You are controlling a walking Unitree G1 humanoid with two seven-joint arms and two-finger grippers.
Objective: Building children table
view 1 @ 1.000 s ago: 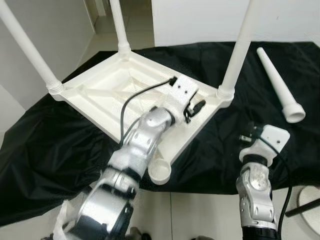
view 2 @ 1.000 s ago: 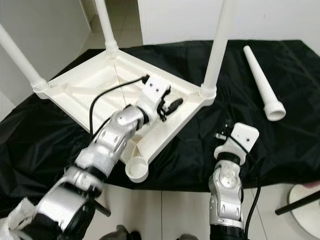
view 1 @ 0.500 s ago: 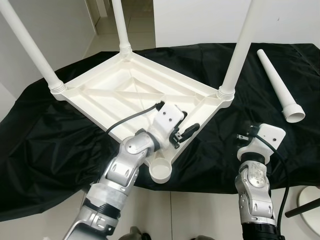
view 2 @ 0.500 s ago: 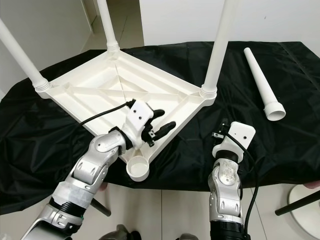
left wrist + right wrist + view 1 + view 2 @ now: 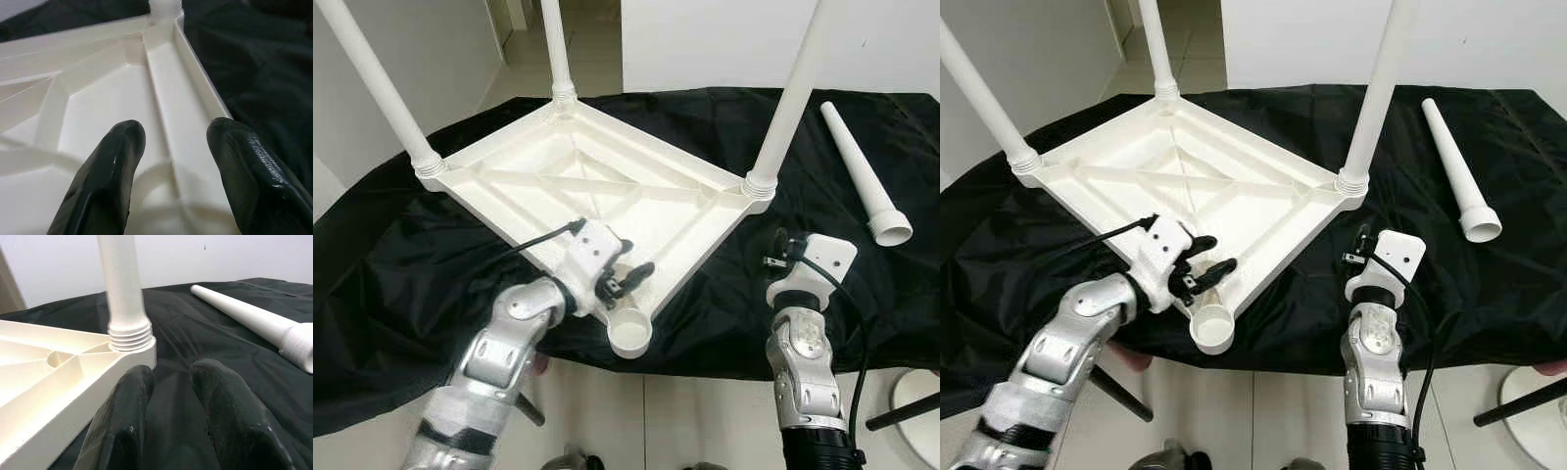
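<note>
A white children's table top (image 5: 558, 181) lies upside down on a black cloth. Three white legs stand screwed into its left (image 5: 382, 88), far (image 5: 556, 49) and right (image 5: 788, 108) corners. The near corner is an empty round socket (image 5: 629, 336). A fourth leg (image 5: 860, 166) lies loose on the cloth at the far right. My left gripper (image 5: 636, 257) is open over the table's near rim, just behind the empty socket, with nothing between its fingers (image 5: 110, 166). My right gripper (image 5: 172, 372) is open and empty low over the cloth, a short way in front of the right corner leg.
The black cloth (image 5: 391, 264) covers a low surface whose front edge runs just beyond the empty socket. Pale tiled floor (image 5: 646, 421) lies below it. A black rod and white round base (image 5: 906, 411) sit at the bottom right. White walls stand behind.
My left arm has drawn back toward me, from over the middle of the table top to its near corner by the empty socket. The right arm has barely moved.
</note>
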